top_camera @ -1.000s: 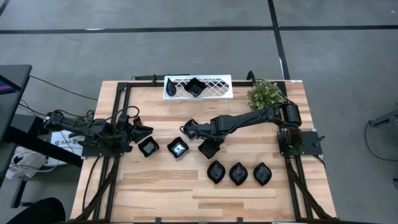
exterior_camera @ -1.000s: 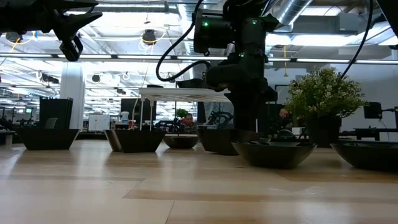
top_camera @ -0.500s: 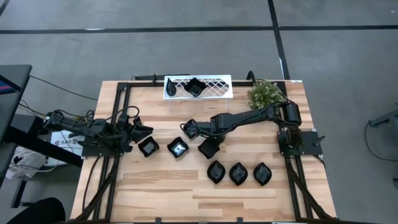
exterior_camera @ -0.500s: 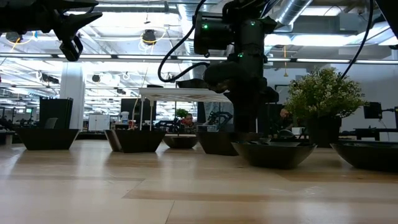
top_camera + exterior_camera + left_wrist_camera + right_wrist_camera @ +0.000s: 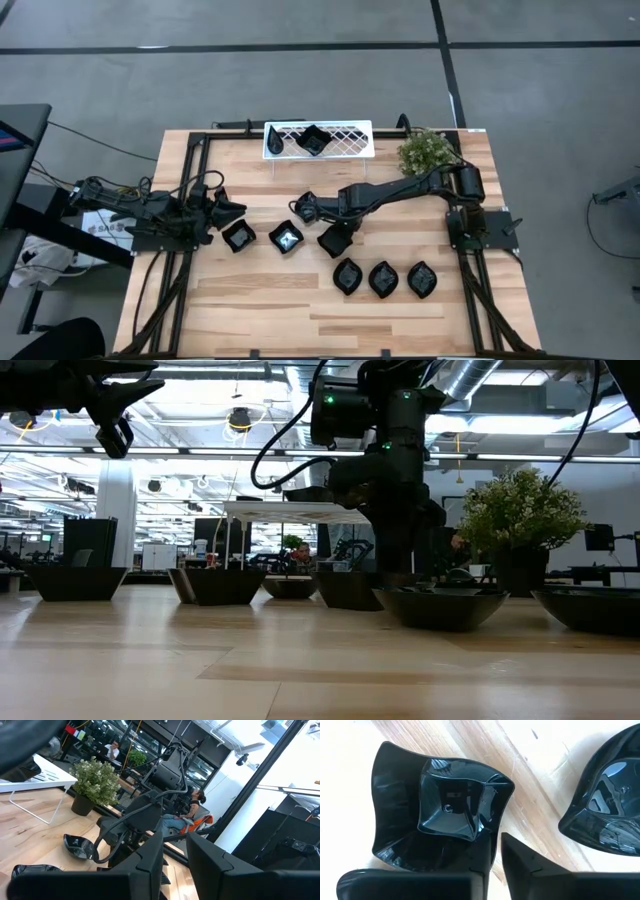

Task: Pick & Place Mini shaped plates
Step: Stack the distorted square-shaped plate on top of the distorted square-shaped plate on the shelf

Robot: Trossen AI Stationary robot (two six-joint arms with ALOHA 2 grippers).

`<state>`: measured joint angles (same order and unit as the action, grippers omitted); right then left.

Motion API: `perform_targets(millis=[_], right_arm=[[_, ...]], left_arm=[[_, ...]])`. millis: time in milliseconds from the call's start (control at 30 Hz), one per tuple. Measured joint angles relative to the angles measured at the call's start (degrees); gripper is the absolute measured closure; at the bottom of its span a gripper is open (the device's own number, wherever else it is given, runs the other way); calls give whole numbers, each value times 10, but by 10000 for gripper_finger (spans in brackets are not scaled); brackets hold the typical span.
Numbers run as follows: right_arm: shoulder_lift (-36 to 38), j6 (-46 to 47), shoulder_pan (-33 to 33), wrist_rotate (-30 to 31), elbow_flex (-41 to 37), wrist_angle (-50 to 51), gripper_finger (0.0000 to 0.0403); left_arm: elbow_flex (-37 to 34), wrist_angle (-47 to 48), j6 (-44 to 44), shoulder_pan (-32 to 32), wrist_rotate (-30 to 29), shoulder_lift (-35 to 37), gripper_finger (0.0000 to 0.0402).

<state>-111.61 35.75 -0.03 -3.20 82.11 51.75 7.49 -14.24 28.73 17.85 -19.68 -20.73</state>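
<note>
From above, the right gripper [image 5: 327, 226] sits mid-table right over a square plate [image 5: 334, 240], two more squares [image 5: 239, 236] to its left, three leaf plates [image 5: 383, 279] in a row below, two plates in the white tray [image 5: 345, 143]. Left gripper [image 5: 222, 210] waits at the table's left edge — can't tell its fingers. Low view: right arm [image 5: 385, 470] is down behind the plates. Right wrist: fingers [image 5: 530, 865] slightly apart around the plate's rim [image 5: 492, 850].

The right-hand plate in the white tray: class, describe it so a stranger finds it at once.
Start at the white lattice tray on the table's far edge, left of the green plant. One glossy black square plate lies in it, to the right of a leaf plate.
</note>
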Motion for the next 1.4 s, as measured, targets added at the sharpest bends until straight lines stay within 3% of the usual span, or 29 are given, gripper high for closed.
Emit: perform_targets(millis=[267, 1400], right_arm=[[0, -12, 0, 1, 0, 0, 317], [-2, -38, 14, 18, 0, 4, 316]], left_arm=[[0, 0, 0, 0, 0, 0, 314], [0, -4, -19, 0, 0, 0, 314]])
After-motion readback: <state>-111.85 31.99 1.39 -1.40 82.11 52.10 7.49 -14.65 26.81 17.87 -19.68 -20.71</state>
